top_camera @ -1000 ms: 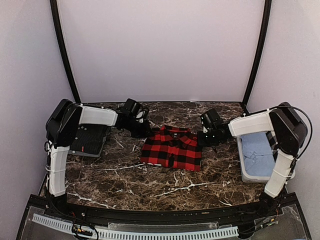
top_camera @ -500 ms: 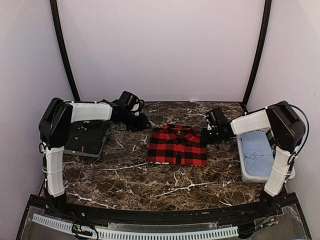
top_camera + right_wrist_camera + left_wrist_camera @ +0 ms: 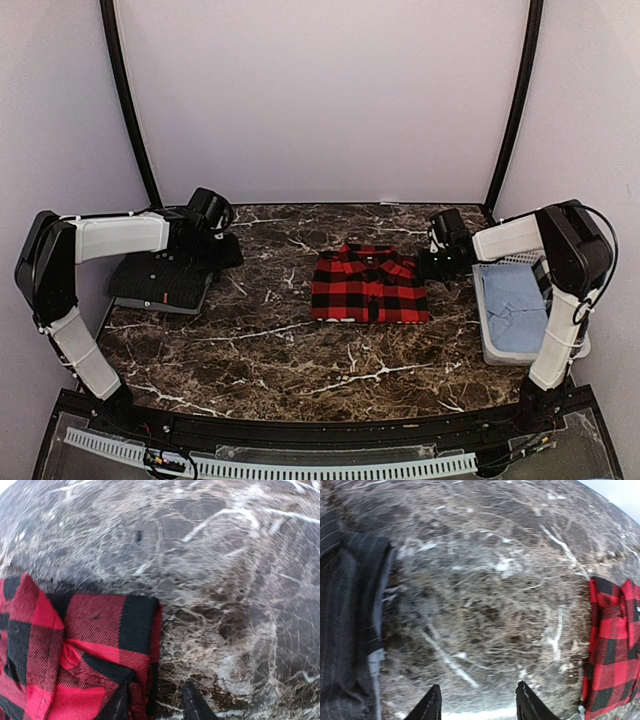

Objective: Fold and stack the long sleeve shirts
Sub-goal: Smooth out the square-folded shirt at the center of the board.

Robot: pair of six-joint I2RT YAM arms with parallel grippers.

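The folded red-and-black flannel shirt (image 3: 368, 287) lies in the middle of the marble table (image 3: 270, 350). The folded dark charcoal striped shirt (image 3: 160, 280) lies at the left. My left gripper (image 3: 225, 250) is open and empty over bare table between the two shirts. Its wrist view shows the charcoal shirt (image 3: 345, 630) on the left and the flannel (image 3: 612, 645) on the right. My right gripper (image 3: 432, 268) is at the flannel's right edge (image 3: 100, 645). Its jaws stand apart, one finger (image 3: 120, 706) on the cloth, the other (image 3: 195, 707) on the table.
A white bin (image 3: 492, 345) holding light blue cloth (image 3: 515, 305) stands at the right edge, just right of my right gripper. Black frame posts rise at both back corners. The table's front edge runs along a black rail.
The flannel has slid right and turned square, moving with my right gripper. My left gripper has left the flannel's left edge and swung left toward the charcoal shirt.
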